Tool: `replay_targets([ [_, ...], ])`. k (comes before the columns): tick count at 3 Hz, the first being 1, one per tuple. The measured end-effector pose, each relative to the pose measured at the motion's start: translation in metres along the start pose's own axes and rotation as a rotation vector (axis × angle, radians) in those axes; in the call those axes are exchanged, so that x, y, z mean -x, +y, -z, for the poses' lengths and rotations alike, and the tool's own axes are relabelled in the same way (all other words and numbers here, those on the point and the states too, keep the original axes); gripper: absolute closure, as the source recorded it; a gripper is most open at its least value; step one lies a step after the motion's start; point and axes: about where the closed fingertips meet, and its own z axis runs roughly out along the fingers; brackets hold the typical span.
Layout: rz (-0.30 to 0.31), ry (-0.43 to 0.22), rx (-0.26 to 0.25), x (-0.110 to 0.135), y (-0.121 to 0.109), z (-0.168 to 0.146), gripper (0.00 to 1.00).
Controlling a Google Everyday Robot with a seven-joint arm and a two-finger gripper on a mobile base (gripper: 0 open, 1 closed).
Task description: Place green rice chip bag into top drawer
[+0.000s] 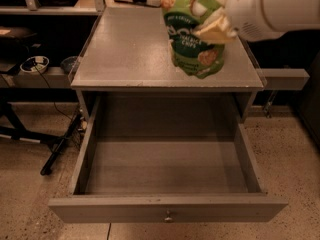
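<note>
The green rice chip bag [190, 39] hangs tilted over the right front part of the grey tabletop [125, 54]. Its lower edge is close to the table's front edge. My gripper [214, 28] reaches in from the upper right on a white arm [275, 9], and its cream fingers are shut on the bag's right side. Below the tabletop the top drawer [167, 209] stands pulled fully out. Its inside is bare, and a small round knob [168, 216] sits at the centre of the front panel. The bag is behind and above the drawer's opening.
A low dark shelf on the left holds a small round dish with cables [34, 64]. Black stand legs [55, 149] sprawl on the speckled floor left of the drawer. A grey ledge [287, 78] juts out to the right of the table.
</note>
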Motion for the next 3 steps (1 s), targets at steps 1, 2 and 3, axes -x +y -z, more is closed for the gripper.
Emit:
replay_targets([
  [1, -0.031, 0.046, -0.002, -0.018, 0.015, -0.007, 1.00],
  [2, -0.042, 0.089, -0.013, -0.035, 0.031, -0.015, 1.00],
  [3, -0.056, 0.132, 0.004, -0.057, 0.051, -0.028, 1.00],
])
